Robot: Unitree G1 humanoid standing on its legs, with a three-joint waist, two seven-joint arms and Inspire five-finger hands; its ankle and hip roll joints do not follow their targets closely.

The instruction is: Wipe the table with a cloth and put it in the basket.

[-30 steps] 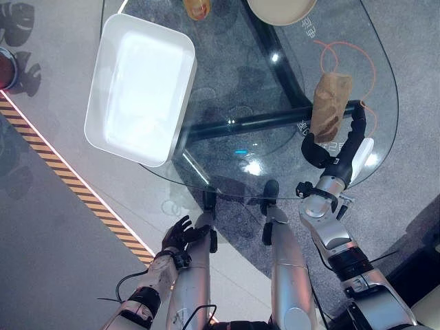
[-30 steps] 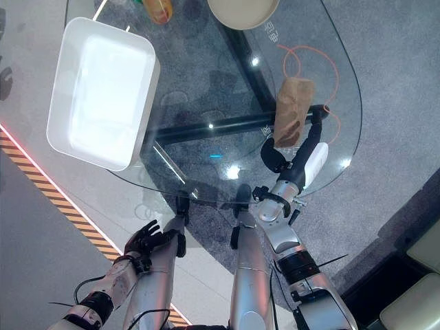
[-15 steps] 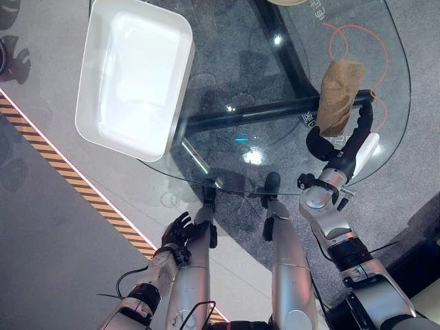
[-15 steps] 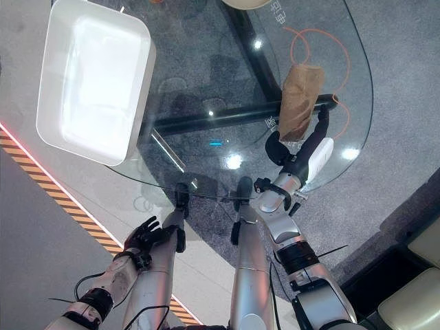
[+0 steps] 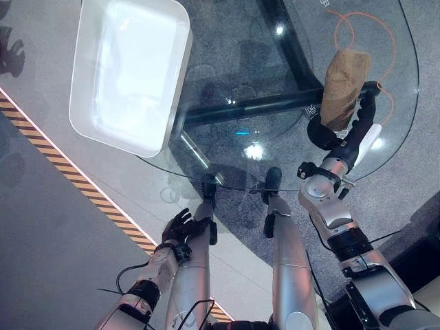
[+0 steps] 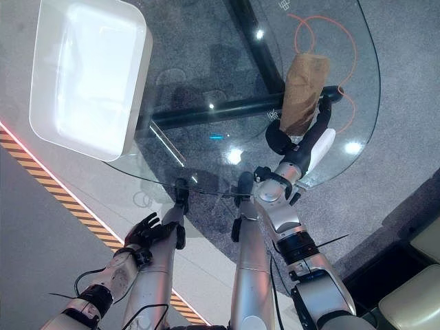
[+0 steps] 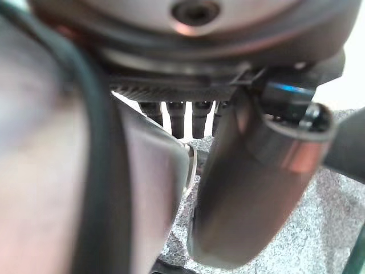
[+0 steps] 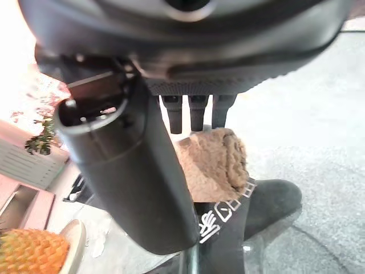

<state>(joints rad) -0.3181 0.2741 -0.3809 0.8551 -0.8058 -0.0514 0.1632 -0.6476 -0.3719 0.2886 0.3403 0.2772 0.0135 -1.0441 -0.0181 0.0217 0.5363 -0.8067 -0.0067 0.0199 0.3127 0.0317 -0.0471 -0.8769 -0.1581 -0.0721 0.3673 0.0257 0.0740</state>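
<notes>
R hand point(image 5: 338, 135) at near end of brown cloth point(image 5: 342, 84) on glass bench point(image 5: 261, 82), fingers straight, thumb apart, touching cloth edge. White basket point(image 5: 130, 72) well apart at bench's left side. L hand point(image 5: 180, 229) low below bench, fingers loosely spread, empty.

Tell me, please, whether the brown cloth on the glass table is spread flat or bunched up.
Bunched up. The brown cloth lies as a narrow, folded-over roll on the glass table, by the right hand.
</notes>
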